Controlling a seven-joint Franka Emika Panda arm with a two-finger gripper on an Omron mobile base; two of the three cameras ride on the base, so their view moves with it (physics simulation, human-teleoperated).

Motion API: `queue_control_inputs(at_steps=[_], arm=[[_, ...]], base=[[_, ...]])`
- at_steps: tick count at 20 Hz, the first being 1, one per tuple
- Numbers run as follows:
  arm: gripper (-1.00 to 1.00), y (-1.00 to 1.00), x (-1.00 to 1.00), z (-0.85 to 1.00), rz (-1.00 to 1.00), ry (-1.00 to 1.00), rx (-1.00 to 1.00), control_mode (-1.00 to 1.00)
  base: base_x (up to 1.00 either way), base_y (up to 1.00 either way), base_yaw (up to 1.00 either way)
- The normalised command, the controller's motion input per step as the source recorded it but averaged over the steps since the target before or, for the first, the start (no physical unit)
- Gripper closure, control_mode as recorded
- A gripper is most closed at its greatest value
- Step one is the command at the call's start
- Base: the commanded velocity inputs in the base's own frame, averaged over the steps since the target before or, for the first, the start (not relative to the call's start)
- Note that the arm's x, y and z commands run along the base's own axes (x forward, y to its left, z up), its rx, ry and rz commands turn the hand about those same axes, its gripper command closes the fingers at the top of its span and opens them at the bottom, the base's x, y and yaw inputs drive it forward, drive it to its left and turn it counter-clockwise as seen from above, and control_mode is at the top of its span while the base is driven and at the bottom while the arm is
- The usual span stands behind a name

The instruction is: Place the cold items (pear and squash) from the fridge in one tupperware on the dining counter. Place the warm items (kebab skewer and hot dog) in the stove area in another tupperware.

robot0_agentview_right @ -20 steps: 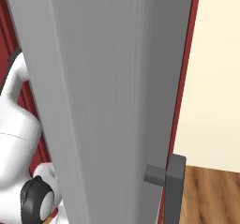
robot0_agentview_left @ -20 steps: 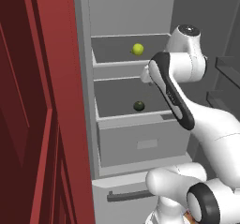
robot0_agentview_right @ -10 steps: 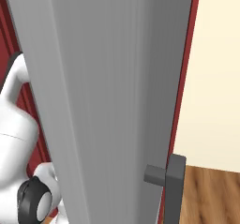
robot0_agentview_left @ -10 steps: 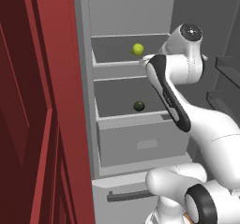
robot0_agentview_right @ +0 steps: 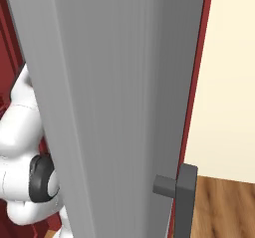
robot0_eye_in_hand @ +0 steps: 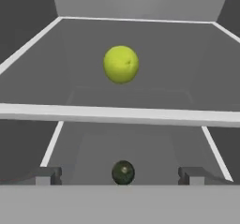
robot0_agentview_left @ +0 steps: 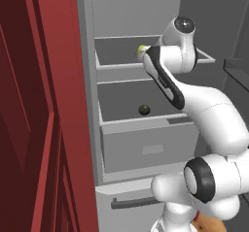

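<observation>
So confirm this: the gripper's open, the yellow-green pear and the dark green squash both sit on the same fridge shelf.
Not the same shelf. In the left base view the small yellow-green pear sits on the grey fridge's upper shelf, the round dark green squash on the shelf below. The two-finger gripper is open, as stated.

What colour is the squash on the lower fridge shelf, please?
Very dark green, almost black; the squash shows best in the hand view.
</observation>
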Motion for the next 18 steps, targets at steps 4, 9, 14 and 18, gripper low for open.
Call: queue_control_inputs(at_steps=[4,9,14,18], arm=[[-1.00,0.00,0.88,0.00,-0.04,0.02,0.00,-1.00],[-1.00,0.06,0.86,-0.08,-0.01,0.01,-0.01,-1.00],[-1.00,0.01,0.71,-0.34,0.00,0.00,-0.03,-1.00],[-1.00,0.00,0.53,-0.37,0.00,0.00,-0.02,-1.00]], base=[[0.00,0.00,0.00],[0.00,0.00,0.00],[0.00,0.00,0.00],[0.00,0.00,0.00]])
